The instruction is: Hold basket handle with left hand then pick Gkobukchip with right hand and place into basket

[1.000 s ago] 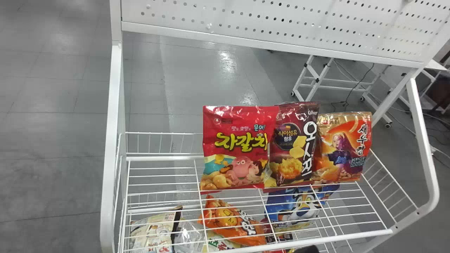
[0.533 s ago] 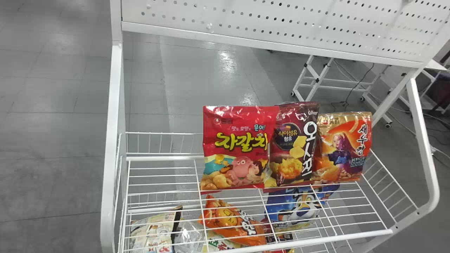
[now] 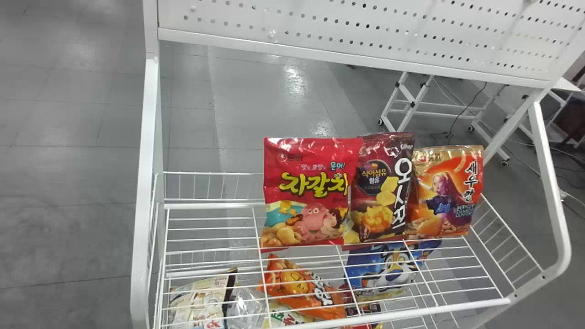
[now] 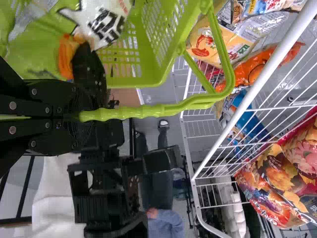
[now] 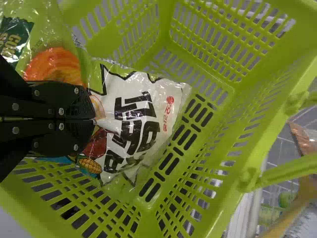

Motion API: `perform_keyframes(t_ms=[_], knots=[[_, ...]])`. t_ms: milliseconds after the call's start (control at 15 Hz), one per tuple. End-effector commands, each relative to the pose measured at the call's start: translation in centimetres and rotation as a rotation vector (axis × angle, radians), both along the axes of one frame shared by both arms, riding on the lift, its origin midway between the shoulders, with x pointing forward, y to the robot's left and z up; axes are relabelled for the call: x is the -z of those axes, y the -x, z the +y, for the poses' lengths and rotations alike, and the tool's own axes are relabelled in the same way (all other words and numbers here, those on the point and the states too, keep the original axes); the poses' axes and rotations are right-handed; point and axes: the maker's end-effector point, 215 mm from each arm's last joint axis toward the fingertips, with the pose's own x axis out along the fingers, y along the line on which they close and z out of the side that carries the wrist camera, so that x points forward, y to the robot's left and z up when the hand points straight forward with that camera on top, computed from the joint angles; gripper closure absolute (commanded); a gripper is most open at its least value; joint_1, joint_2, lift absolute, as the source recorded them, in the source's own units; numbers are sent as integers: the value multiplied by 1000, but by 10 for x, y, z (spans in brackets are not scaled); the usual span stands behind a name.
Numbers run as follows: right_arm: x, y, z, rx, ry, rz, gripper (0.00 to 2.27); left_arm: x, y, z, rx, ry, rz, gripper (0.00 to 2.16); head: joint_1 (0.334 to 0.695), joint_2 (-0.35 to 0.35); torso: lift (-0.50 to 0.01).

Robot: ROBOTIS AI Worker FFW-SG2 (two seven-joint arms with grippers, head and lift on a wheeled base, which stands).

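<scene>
Shelf (image 3: 411, 312) alongside. Left gripper (image 4: 77, 117) pinches handle (image 4: 148, 111), likely steadying basket (image 4: 148, 82). Right gripper (image 5: 94, 120) pinches Gkobukchip (image 5: 161, 114) inside rim (image 5: 277, 134), presumably for release.

Korean lettering on red bag (image 3: 307, 201), brown bag (image 3: 377, 201), gold-orange bag (image 3: 441, 201), white-green bag (image 5: 148, 106).

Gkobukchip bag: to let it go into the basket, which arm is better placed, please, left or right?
Right, most likely. The right gripper holds the bag over the basket, while the left gripper is closed on the handle and seems needed there.
</scene>
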Motion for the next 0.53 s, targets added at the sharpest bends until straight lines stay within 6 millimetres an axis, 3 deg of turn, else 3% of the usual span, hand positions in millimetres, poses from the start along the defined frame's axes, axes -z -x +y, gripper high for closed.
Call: perform_keyframes(t_ms=[0, 200, 467], knots=[[0, -20, -3, 14, 3, -63, -1, 0, 0, 0, -3, 0, 2, 2142, 695, -350, -32], [-17, -40, -17, 39, 9, -115, 43, 2, 1, 0, -3, 1, 7, 2142, 695, -350, -32], [-61, -51, -31, 58, 16, -189, 63, 3, -1, 2, -6, -2, 8, 2142, 695, -350, -32]])
